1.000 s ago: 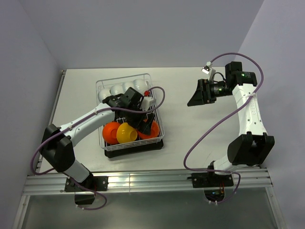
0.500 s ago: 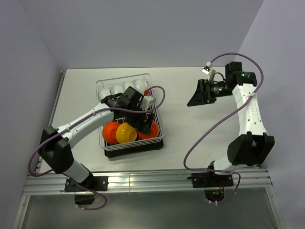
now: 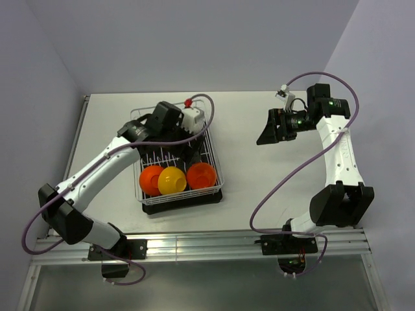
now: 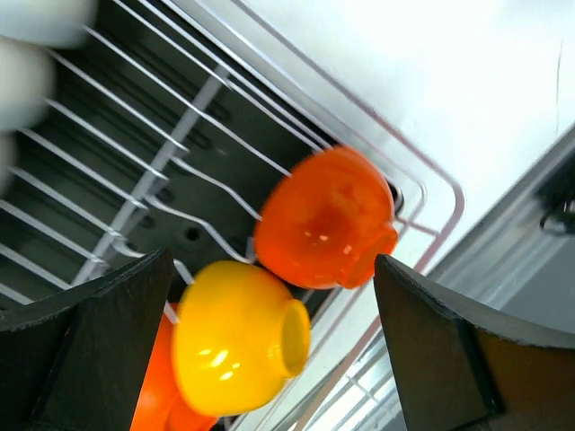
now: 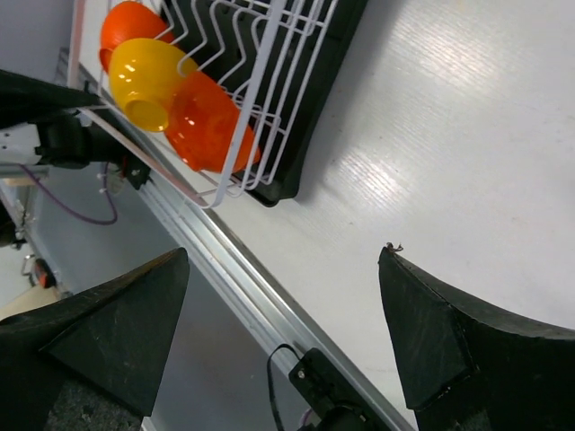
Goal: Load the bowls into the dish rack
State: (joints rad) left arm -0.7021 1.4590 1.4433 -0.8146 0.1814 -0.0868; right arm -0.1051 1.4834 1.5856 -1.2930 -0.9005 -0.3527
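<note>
Now, yellow bowl (image 3: 172, 179) between two red-orange bowls (image 3: 151, 179) (image 3: 200, 175) in dish rack (image 3: 159, 159).

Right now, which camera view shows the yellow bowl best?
Left wrist: the yellow bowl sits close and sharp beside a red-orange bowl. Top external shows it small in the dish rack; right wrist shows it off in a corner.

No readable text, label, brand, number or sign appeared on the bowls (image 3: 172, 179), the dish rack (image 3: 170, 159) or the table (image 3: 253, 175).
</note>
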